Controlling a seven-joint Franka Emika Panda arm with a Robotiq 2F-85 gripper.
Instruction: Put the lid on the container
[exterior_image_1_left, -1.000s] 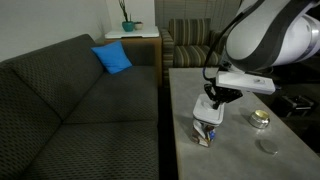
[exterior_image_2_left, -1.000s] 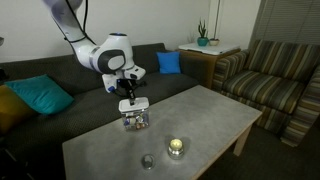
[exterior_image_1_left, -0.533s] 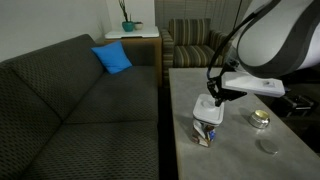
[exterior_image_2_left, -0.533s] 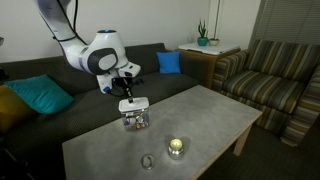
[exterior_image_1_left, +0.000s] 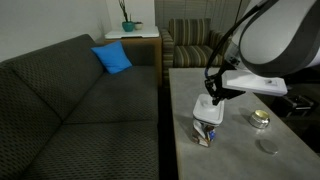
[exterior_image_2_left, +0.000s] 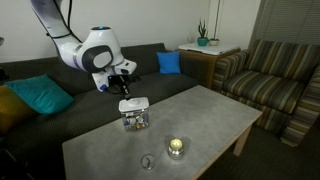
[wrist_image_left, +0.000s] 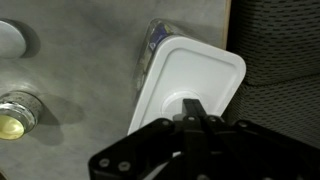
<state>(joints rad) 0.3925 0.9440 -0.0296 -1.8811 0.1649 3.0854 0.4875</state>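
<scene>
Lid (exterior_image_2_left: 133, 103) on container (exterior_image_2_left: 135, 121) (end effector (exterior_image_2_left: 124, 89) above)

Rounded white arm (exterior_image_2_left: 95, 50), black tool (exterior_image_2_left: 123, 73), black cable (exterior_image_1_left: 213, 62).

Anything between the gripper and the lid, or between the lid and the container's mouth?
Nothing visible. The lid lies on top of the container, and the gripper hangs above it with nothing in between. The round tin stands apart on the table. I cannot tell if the lid is fully seated.
</scene>
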